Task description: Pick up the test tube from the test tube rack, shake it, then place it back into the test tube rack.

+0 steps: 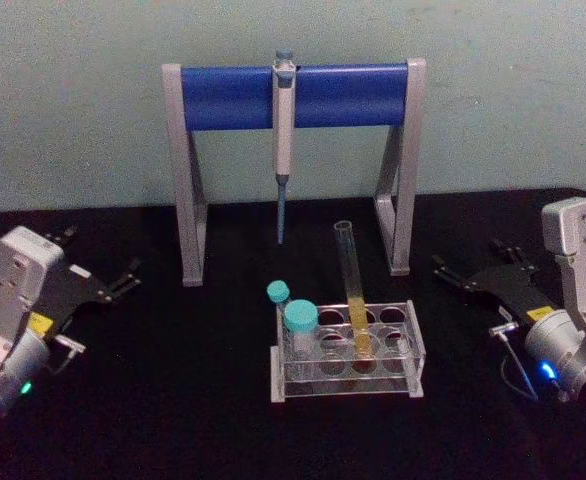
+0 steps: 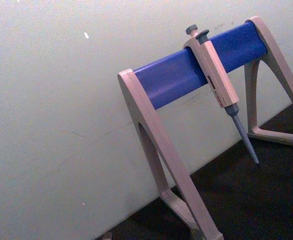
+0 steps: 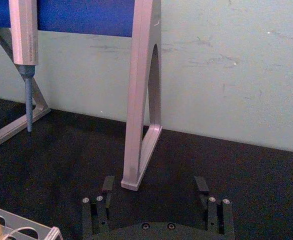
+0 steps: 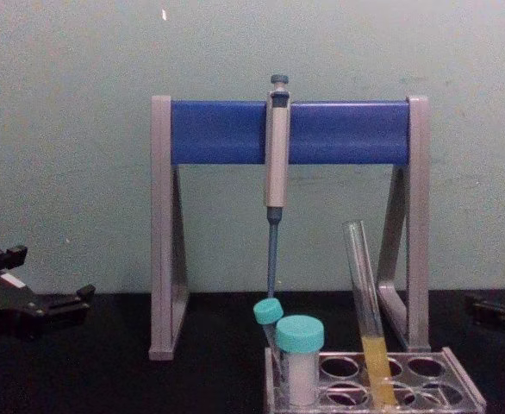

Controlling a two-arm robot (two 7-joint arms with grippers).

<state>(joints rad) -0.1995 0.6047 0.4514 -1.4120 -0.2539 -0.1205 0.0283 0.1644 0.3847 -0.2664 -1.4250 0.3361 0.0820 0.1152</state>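
Head view is showing the test tube (image 1: 353, 290) leaning in a middle hole of the test tube rack (image 1: 415, 345), its open mouth tilting up and away from the robot, untouched by either gripper. It is judged light, rigid, smooth and fragile thin glass, so a gentle grip on the bare upper section, above the liquid and clear of the rim, is advisable. Yellow liquid is filling its lower part; with no cap, vigorous shaking risks spillage. Two teal-capped tubes (image 1: 299, 320) are occupying the rack's left holes; what they contain cannot be told. The right gripper (image 1: 470, 276) is resting wide apart and empty, right of the rack. The left gripper (image 1: 101, 283) is idling well to the left, apparently spread and empty.
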